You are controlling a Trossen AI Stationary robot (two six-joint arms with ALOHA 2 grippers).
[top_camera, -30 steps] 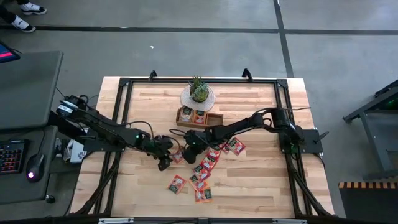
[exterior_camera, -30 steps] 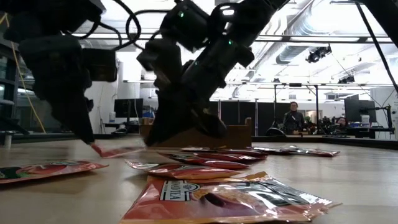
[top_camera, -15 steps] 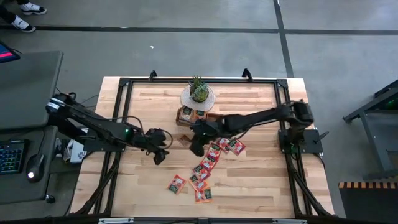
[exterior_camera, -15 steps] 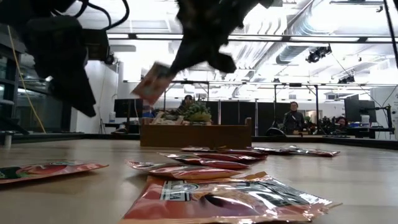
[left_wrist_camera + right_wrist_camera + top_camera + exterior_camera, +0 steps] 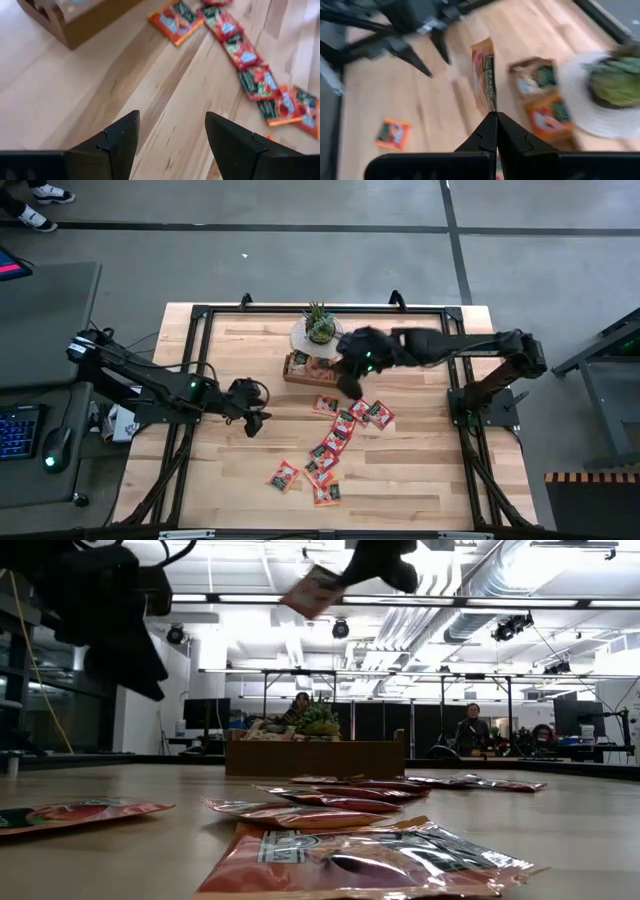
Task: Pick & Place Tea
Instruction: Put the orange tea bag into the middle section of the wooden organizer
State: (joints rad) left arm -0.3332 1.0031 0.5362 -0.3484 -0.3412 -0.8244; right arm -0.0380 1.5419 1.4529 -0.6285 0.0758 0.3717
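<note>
The right gripper (image 5: 496, 116), its two dark fingers clenched together on the edge of one red-orange flat square tea sachet (image 5: 484, 80), holds that sachet up in the air just beside the brown wooden three-compartment tray (image 5: 318, 367); in the low view the sachet (image 5: 313, 590) hangs tilted well above the table. Beyond the right fingertips, the tray (image 5: 543, 102) shows sachets in two compartments, a pale one with green marks and an orange one; its third compartment cannot be made out. A white round plate carrying a green plant (image 5: 319, 330) touches the tray's far side. The left gripper (image 5: 170, 131) hovers with fingers spread and empty above the pale wooden table (image 5: 420, 470), loose red-orange sachets (image 5: 250, 75) lying ahead of its fingertips.
</note>
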